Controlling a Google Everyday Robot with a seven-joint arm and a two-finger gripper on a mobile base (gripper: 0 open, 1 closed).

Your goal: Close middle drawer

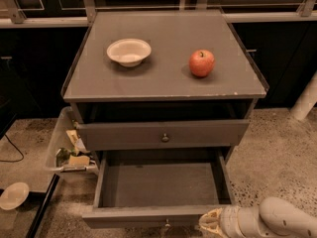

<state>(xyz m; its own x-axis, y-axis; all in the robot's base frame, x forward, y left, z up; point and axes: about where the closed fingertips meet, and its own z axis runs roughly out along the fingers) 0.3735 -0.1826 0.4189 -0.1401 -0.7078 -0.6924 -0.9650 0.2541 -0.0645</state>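
Note:
The middle drawer (161, 185) is a grey wooden drawer pulled far out at the bottom of the cabinet. Its deep tray is empty. Its low front (133, 216) carries a small round knob (167, 224) near the bottom edge of the view. My gripper (210, 222), cream-coloured on a pale arm (277, 221), sits at the right end of that drawer front, touching or very close to it. Part of it is cut off by the bottom edge of the view.
Above it, a wider grey drawer front (124, 135) with a knob (165, 138) stands slightly out. A white bowl (129, 51) and a red apple (201, 63) rest on the cabinet top (163, 83). A clear bin of clutter (69, 150) stands at the left, and a pale post (304, 100) at the right.

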